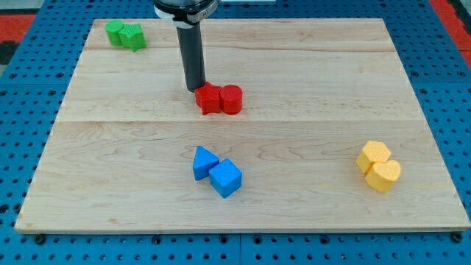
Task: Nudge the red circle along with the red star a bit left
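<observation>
The red star (209, 99) and the red circle (232, 99) sit side by side, touching, a little above the middle of the wooden board (110, 147). The star is on the left, the circle on the right. My tip (194, 88) is at the end of the dark rod, right at the star's upper left edge, touching or almost touching it.
Two green blocks (125, 34) sit together at the board's top left corner. A blue triangle (204, 163) and a blue cube (226, 178) touch below the centre. Two yellow blocks (378, 167) sit together at the lower right.
</observation>
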Tool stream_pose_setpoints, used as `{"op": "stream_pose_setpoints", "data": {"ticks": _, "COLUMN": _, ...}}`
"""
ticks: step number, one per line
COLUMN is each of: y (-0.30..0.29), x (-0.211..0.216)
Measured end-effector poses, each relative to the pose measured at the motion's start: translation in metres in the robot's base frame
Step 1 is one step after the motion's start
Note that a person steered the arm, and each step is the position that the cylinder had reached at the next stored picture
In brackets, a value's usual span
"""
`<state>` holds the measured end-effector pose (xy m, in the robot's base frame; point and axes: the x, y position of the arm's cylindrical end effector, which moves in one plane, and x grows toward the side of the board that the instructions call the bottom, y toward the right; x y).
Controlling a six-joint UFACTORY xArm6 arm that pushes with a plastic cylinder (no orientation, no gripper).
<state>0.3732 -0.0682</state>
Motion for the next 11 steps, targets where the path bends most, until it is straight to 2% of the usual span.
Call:
{"op": "stream_pose_setpoints", "data": {"ticks": 2, "y": 0.012, "x": -0.023}}
{"op": "stream_pose_setpoints", "data": {"ticks": 4, "y": 0.012, "x": -0.024}}
{"op": "stream_pose_setpoints", "data": {"ticks": 6, "y": 0.080, "x": -0.030}}
{"op": "stream_pose_setpoints", "data": {"ticks": 10, "y": 0.086, "x": -0.031}}
{"op": "stream_pose_setpoints", "data": {"ticks": 11, "y": 0.110, "x": -0.029}}
